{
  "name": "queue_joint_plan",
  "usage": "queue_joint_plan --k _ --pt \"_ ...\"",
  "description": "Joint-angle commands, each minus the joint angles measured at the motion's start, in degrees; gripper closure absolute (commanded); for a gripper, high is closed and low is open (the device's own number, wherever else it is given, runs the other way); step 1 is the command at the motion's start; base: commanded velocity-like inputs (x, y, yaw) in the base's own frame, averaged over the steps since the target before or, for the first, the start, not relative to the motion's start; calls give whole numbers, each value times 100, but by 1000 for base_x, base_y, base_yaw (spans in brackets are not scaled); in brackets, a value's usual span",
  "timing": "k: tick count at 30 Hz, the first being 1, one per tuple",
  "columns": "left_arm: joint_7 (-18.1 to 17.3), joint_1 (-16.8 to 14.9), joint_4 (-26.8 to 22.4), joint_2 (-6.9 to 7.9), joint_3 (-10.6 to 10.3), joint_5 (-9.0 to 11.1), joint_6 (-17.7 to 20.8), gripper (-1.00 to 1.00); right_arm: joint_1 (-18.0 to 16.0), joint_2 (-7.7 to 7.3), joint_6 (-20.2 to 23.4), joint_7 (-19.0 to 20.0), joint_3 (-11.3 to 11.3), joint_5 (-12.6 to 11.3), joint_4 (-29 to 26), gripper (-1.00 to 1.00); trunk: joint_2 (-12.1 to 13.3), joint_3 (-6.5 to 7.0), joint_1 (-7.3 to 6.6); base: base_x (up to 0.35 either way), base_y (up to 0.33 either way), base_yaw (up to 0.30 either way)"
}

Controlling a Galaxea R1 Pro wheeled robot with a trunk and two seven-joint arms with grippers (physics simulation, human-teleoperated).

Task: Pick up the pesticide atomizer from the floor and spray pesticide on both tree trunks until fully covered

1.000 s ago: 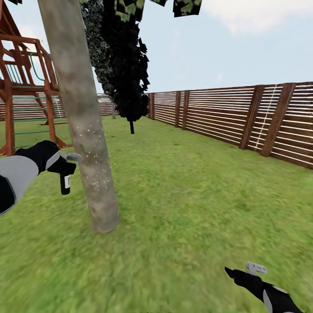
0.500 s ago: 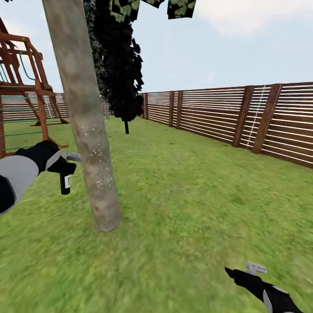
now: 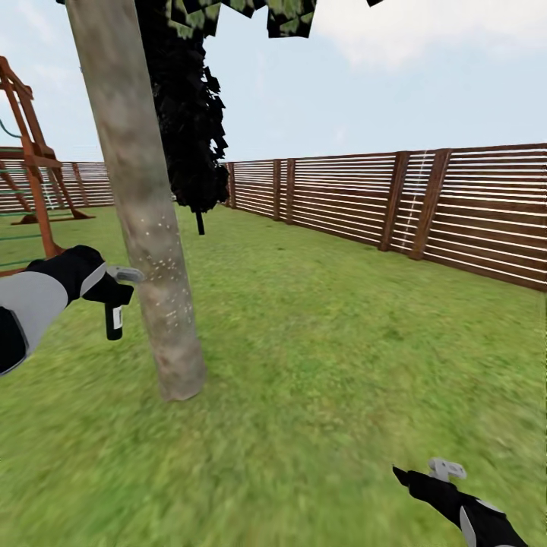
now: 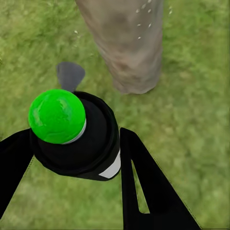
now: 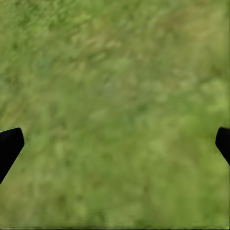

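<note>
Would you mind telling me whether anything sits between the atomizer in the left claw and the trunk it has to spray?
Nothing visible does. The left claw holds the pesticide atomizer upright just beside the tree trunk, with only open air and grass between them. White specks already dot the bark at about that height.

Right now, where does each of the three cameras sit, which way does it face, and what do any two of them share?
Head view: on the robot's head, facing forward and down across the lawn to the fence; both arms show, the left gripper beside the tree trunk.
Left wrist view: looks down along the fingers clamping the pesticide atomizer.
Right wrist view: looks down at grass between spread fingertips.
Shared: head and left wrist views both show trunk and atomizer.
</note>
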Motion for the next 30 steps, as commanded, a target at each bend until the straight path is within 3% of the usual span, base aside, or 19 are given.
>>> queue_joint_plan --k 1,17,24,30 --pt "1 0 0 -2 -12 -4 -1 100 0 0 0 0 0 0 0 -100 0 0 0 -154 171 -18" --pt "1 0 0 -5 -52 -4 -1 100 2 0 -3 0 -1 0 0 -100 0 0 0 -22 258 -1" --pt "-4 50 -6 -5 -71 4 -21 100 1 0 0 0 0 0 0 -100 0 0 0 -16 42 -213" --pt "-8 589 -6 -21 -71 4 -121 100 0 0 -2 0 -1 0 0 -100 0 0 0 0 0 -50"
